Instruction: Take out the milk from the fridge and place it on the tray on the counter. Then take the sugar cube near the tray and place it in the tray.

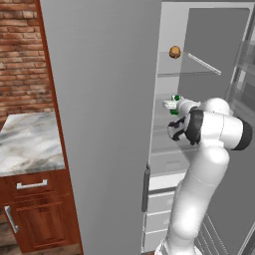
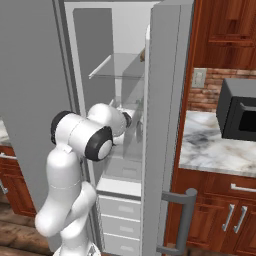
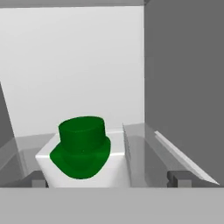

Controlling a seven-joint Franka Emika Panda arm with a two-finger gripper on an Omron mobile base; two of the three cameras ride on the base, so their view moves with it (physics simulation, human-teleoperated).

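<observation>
The fridge stands open, and the white arm reaches deep inside it. The milk sits on a glass shelf in the middle of the fridge. In the left base view the milk is a small white carton with green marks, just past the end of the arm.

In the hand view the carton looks like it stands up straight. Its long side runs up and down, and its round green cap points up. The cap sits on a green patch on the carton's top. The camera looks at the carton from close by and a bit above.

The tool is wide open. Its 2 dark fingertips show low in the hand view, 1 on each side of the carton. The carton stands between them, nearer the 1 on the view's left. The tool has hold of nothing. I cannot tell if a fingertip touches the carton.

A small brown-orange ball sits on a higher glass shelf, above the milk.

In the left base view, part of the marble worktop shows to the left of the fridge, on red-brown cabinets. In the right base view another marble top lies to the right of the fridge, with a dark microwave on it.
</observation>
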